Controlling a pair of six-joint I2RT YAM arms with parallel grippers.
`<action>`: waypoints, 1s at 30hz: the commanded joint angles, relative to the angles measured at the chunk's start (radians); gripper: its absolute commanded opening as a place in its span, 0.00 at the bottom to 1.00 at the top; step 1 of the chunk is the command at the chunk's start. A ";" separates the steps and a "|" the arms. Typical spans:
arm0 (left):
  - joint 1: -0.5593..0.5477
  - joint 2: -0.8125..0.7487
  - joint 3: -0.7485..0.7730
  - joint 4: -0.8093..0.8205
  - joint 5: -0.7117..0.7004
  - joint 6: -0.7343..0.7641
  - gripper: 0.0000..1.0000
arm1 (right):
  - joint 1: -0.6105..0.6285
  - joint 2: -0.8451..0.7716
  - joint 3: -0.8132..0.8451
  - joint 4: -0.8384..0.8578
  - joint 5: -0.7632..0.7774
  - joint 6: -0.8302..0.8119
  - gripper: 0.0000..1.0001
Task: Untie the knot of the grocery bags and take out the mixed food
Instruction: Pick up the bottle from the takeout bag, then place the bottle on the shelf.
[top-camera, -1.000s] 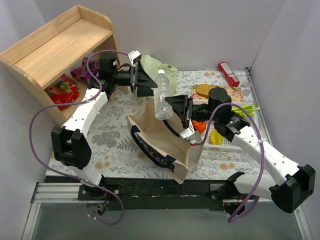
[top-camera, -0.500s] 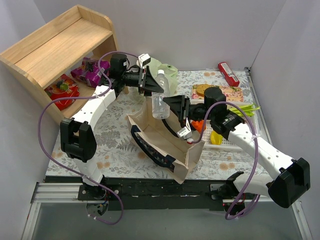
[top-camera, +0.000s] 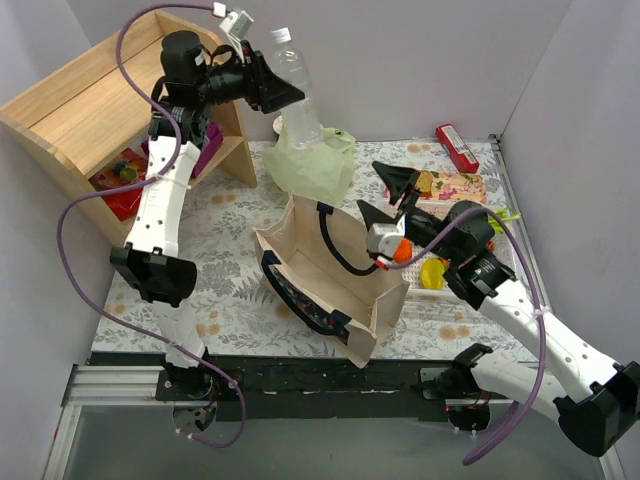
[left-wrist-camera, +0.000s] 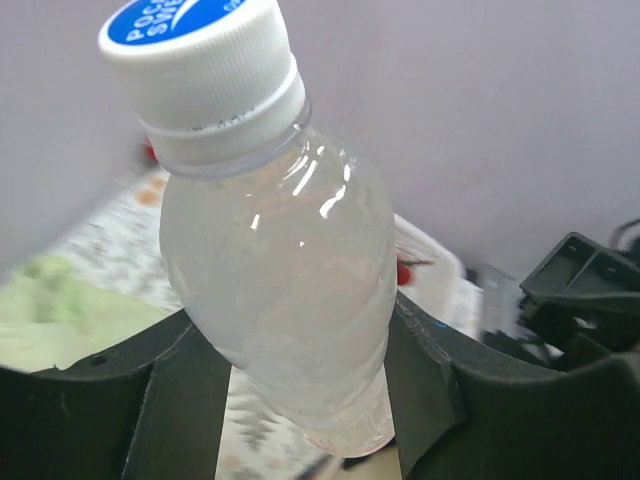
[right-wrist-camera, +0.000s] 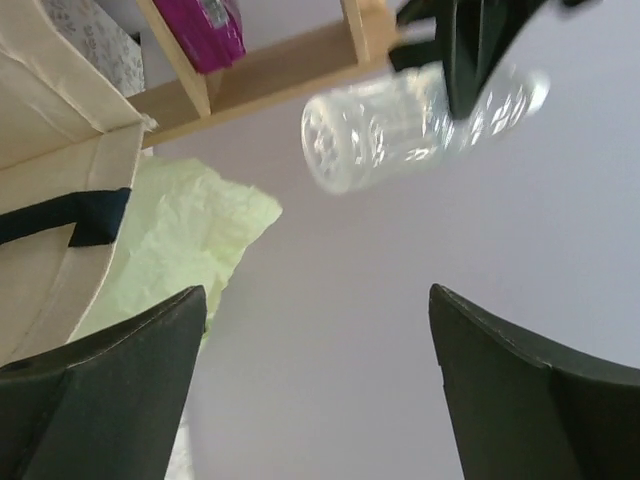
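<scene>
We see even, bright overhead light with soft shadows on the table. Small glints sit on the clear bottle, crisp in our left wrist view yet smeared by blur in the right wrist view

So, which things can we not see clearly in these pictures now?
- Bottom of the tote: top view, its own walls hide it.
- The green bag: top view, its knot is lost in crumpled folds.
- Cap text of the bottle: left wrist view, cut by the top edge.
- Same bottle, right wrist view: blurred.
</scene>
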 joint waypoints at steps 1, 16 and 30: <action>0.001 -0.142 0.011 0.033 -0.281 0.297 0.00 | -0.001 0.069 0.096 0.069 0.303 0.361 0.98; 0.036 -0.088 0.198 0.096 -0.943 0.775 0.00 | 0.000 0.114 0.090 0.097 0.302 0.549 0.98; 0.139 -0.113 0.148 0.263 -1.105 0.726 0.00 | 0.008 0.108 0.041 0.091 0.274 0.587 0.98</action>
